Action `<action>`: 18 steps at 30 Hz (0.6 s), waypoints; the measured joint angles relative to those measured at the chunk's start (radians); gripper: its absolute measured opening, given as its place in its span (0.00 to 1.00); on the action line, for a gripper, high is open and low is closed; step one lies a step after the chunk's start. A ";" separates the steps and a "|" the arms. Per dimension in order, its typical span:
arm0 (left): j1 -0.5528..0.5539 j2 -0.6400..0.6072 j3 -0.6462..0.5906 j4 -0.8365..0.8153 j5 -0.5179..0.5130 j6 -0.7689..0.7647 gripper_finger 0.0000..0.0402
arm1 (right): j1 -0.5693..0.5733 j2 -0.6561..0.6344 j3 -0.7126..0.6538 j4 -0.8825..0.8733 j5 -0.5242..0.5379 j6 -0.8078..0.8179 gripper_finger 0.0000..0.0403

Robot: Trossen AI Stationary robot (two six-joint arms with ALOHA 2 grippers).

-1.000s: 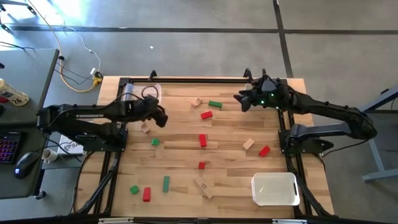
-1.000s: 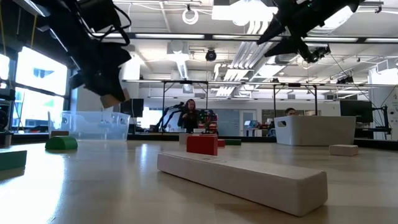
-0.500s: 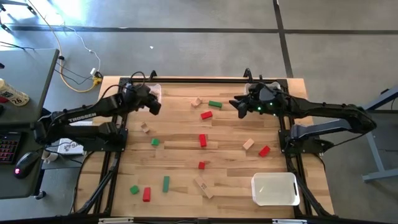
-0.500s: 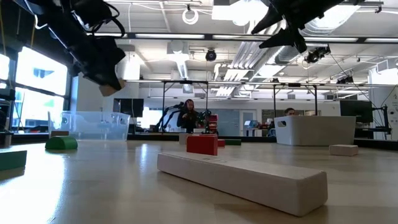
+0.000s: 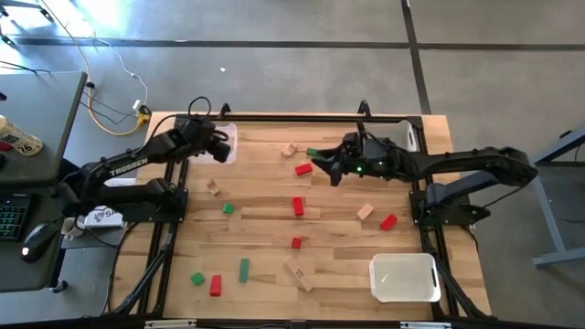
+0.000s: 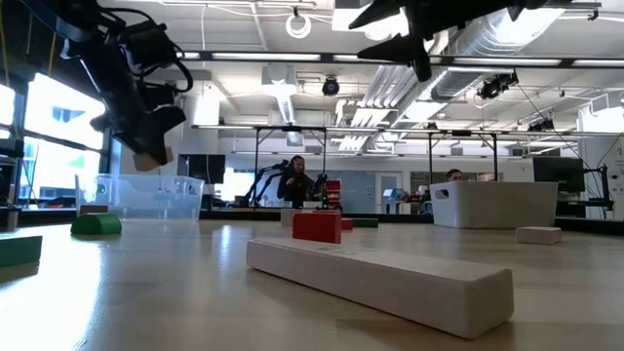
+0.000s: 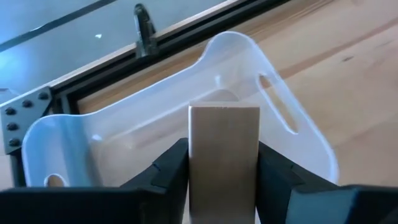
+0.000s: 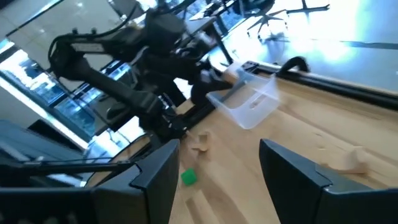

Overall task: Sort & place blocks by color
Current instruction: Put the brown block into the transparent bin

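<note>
Over the clear bin (image 5: 222, 142) at the table's far left corner you have the left gripper (image 7: 224, 171), with its two dark fingers (image 7: 168, 171) pressed on either side of a tan block (image 7: 224, 158), so it is holding that block above the bin's open top. Your right gripper (image 5: 322, 165) hangs above the far middle of the table, its fingers spread apart with nothing between them, close to a green block (image 5: 316, 153) and a red block (image 5: 303, 169). On the wood you can see the other blocks scattered: a red bar (image 5: 298, 206) near the centre, a tan bar (image 5: 298, 273) nearer the front, and a green bar (image 5: 244, 270) by the front left. A white bin (image 5: 404, 278) sits at the front right
</note>
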 joint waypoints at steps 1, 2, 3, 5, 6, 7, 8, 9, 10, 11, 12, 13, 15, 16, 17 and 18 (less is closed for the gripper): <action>0.010 0.005 0.000 0.007 0.005 0.007 0.32 | 0.004 0.010 0.000 0.011 -0.006 -0.001 0.52; 0.019 0.010 0.000 0.014 0.009 0.014 0.33 | 0.008 0.018 0.000 0.020 -0.012 -0.001 0.52; 0.024 0.015 0.000 0.019 0.013 0.016 0.33 | 0.012 0.027 0.000 0.029 -0.012 -0.001 0.52; 0.025 0.020 0.000 0.018 0.014 0.015 0.34 | 0.018 0.044 0.000 0.050 -0.017 -0.008 0.52; 0.025 0.024 0.000 0.019 0.014 0.015 0.34 | 0.021 0.051 0.000 0.069 -0.024 -0.015 0.52; 0.025 0.029 0.000 0.018 0.016 0.015 0.35 | 0.025 0.055 0.000 0.087 -0.033 -0.019 0.52; 0.025 0.034 0.000 0.018 0.017 0.015 0.35 | 0.029 0.062 0.000 0.110 -0.037 -0.027 0.52; 0.025 0.036 0.000 0.018 0.021 0.016 0.35 | 0.032 0.068 0.000 0.136 -0.043 -0.035 0.52; 0.025 0.037 0.000 0.018 0.028 0.015 0.35 | 0.037 0.073 0.000 0.150 -0.044 -0.047 0.52; 0.025 0.039 0.000 0.018 0.039 0.015 0.35 | 0.042 0.078 0.000 0.168 -0.044 -0.058 0.52; 0.026 0.043 0.000 0.018 0.052 0.014 0.35 | 0.046 0.082 0.000 0.184 -0.044 -0.073 0.52; 0.027 0.046 0.000 0.018 0.064 0.014 0.35 | 0.049 0.085 0.004 0.187 -0.043 -0.082 0.52; 0.030 0.049 0.000 0.018 0.083 0.013 0.35 | 0.056 0.096 0.023 0.183 -0.041 -0.110 0.52; 0.034 0.052 0.000 0.018 0.094 0.013 0.35 | 0.060 0.103 0.037 0.179 -0.038 -0.131 0.52; 0.038 0.055 0.000 0.018 0.109 0.013 0.35 | 0.064 0.110 0.057 0.173 -0.032 -0.154 0.52; 0.041 0.058 0.000 0.018 0.125 0.013 0.35 | 0.068 0.117 0.078 0.159 -0.024 -0.178 0.52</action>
